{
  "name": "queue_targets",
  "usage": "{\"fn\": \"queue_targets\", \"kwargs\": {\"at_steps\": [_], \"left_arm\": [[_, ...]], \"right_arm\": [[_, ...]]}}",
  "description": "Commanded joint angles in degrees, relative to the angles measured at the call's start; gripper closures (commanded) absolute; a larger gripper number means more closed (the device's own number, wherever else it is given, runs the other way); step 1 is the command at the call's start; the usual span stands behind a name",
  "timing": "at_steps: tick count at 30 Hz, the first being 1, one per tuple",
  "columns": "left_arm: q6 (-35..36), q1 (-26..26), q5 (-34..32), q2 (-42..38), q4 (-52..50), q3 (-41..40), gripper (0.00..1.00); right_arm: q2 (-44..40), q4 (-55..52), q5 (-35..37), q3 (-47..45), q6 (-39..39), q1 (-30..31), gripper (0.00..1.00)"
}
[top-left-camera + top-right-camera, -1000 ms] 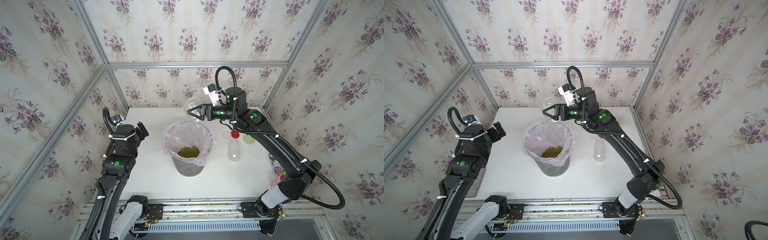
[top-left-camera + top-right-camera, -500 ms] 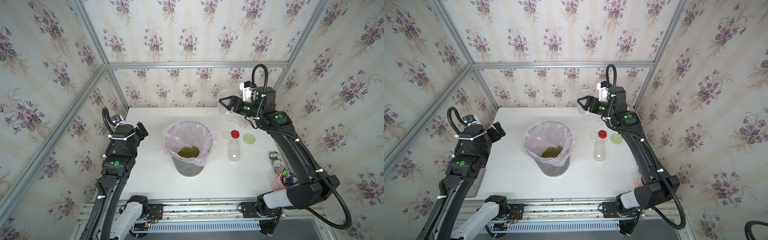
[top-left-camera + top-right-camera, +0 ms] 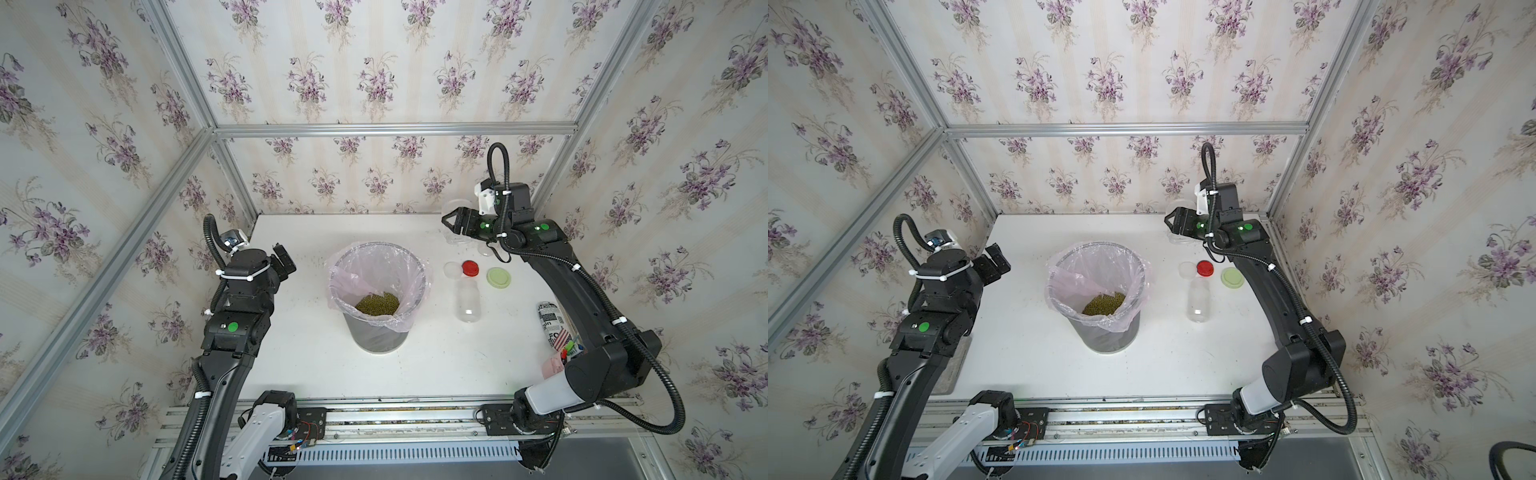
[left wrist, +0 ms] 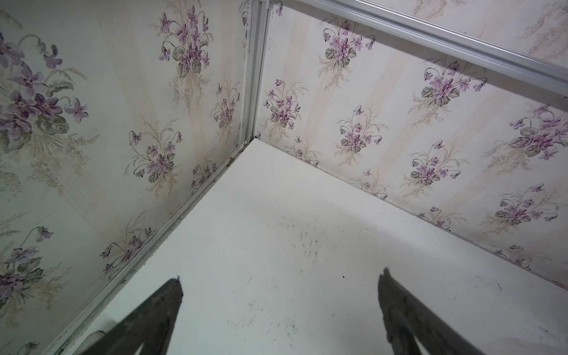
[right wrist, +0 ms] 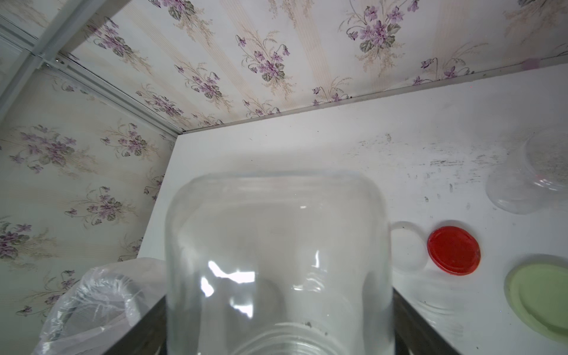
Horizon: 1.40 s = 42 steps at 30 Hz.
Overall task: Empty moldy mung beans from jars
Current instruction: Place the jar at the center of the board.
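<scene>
Right gripper (image 3: pixel 449 226): I have it clamped round an empty clear jar (image 5: pixel 276 261), upper right in both top views.
Left gripper (image 4: pixel 281 276): jaws spread wide, nothing held, frame left.
Bin (image 3: pixel 376 336): frame centre.
Jar handling: I judge it light, rigid, slick and breakable; grip mid-body.
Beans (image 3: pixel 377 303): piled inside the bin.

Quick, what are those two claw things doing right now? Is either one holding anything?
Left gripper: open, holding nothing.
Right gripper: closed on a clear jar that looks empty.
</scene>
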Motion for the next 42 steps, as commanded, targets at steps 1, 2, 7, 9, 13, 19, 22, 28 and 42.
{"fn": "queue_targets", "kwargs": {"at_steps": [1,2,7,9,13,19,22,28,42], "left_arm": [[-1.0,0.1,-0.1,0.0,0.8,0.5,0.0],[-1.1,0.1,-0.1,0.0,0.8,0.5,0.0],[-1.3,0.2,0.0,0.2,0.7,0.5,0.0],[-1.3,0.2,0.1,0.4,0.7,0.5,0.0],[-1.3,0.2,0.1,0.4,0.7,0.5,0.0],[-1.4,0.2,0.3,0.4,0.6,0.5,0.0],[-1.5,0.3,0.5,0.6,0.6,0.6,0.0],[-1.4,0.3,0.1,0.6,0.6,0.5,0.0],[-1.5,0.3,0.3,0.8,0.6,0.4,0.0]], "right_arm": [[0.1,0.6,4.4,-3.4,-1.2,0.0,0.93],[-0.1,1.4,4.3,-5.2,-1.2,-0.1,0.93],[-0.6,5.1,5.8,-13.3,-1.0,0.4,0.94],[-0.7,6.0,6.0,-15.3,-1.3,0.9,0.94],[-0.5,8.4,5.9,-18.7,-1.6,2.2,0.94],[0.8,11.1,5.3,-20.2,-1.7,2.6,0.94],[1.8,12.1,4.6,-19.8,-1.9,2.8,0.94],[2.9,15.4,5.1,-21.2,-1.5,3.5,0.94],[6.7,18.5,7.2,-23.6,-2.1,6.3,0.94]]}}
